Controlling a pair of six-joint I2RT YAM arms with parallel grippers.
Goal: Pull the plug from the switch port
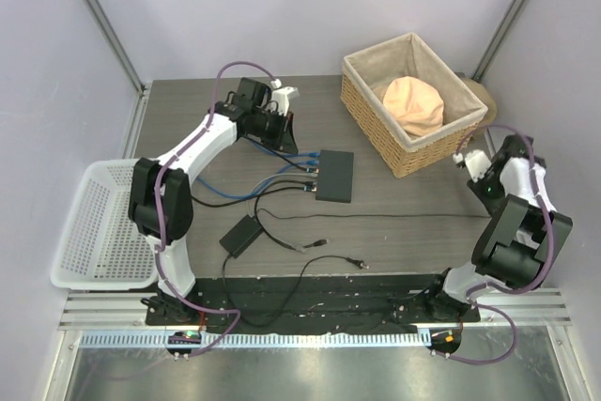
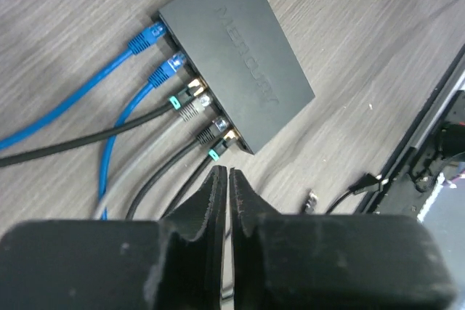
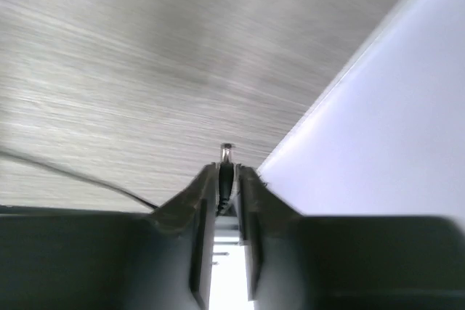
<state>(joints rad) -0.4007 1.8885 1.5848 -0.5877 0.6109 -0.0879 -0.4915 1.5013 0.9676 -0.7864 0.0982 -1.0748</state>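
Left wrist view: left gripper point(image 2: 226, 174), closed and empty, hovers just short of the switch point(image 2: 236, 56), whose network plugs point(image 2: 190, 103) all sit seated. Well right of the switch, right gripper point(image 3: 228, 170) pinches a metal-tipped plug point(image 3: 227, 154), seemingly already pulled.

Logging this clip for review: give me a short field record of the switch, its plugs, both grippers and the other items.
switch: flat dark-grey box
plugged in: two blue plugs, grey plug, three black plugs, all apparently seated
left gripper: shut, empty, just short of the nearest plug
right gripper: shut on small metal-tipped plug, at the table's right edge
power adapter: nearer the arms than the switch
wicker basket: back right, holds peach cloth
white plastic basket: left edge
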